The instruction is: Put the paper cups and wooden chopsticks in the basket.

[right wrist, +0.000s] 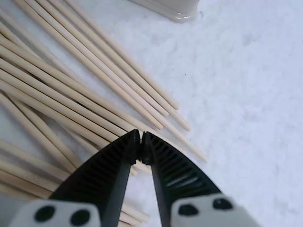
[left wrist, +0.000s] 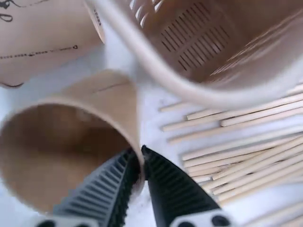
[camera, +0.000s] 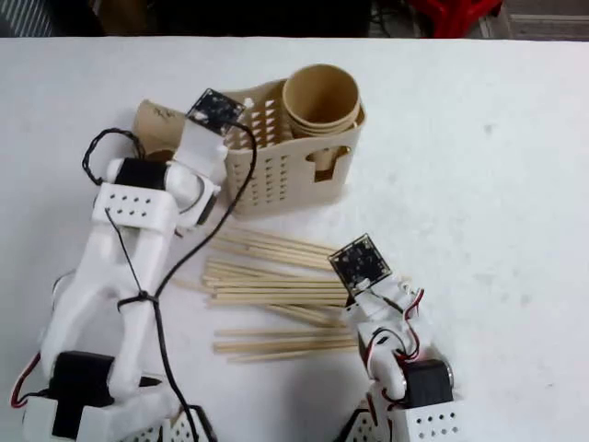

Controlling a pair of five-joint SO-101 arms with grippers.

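A beige slotted basket stands at the table's far middle, with stacked paper cups in its right end. Just left of the basket, my left gripper is shut on the rim of a paper cup that lies on its side. A second paper cup lies behind it, beside the basket's rim. Wooden chopsticks are scattered on the table in front of the basket. My right gripper hangs shut just over the chopsticks, with nothing seen between its fingers.
The white table has free room to the right of the basket and the chopsticks. Black cables run along the left arm. A corner of the basket lies beyond the chopsticks in the right wrist view.
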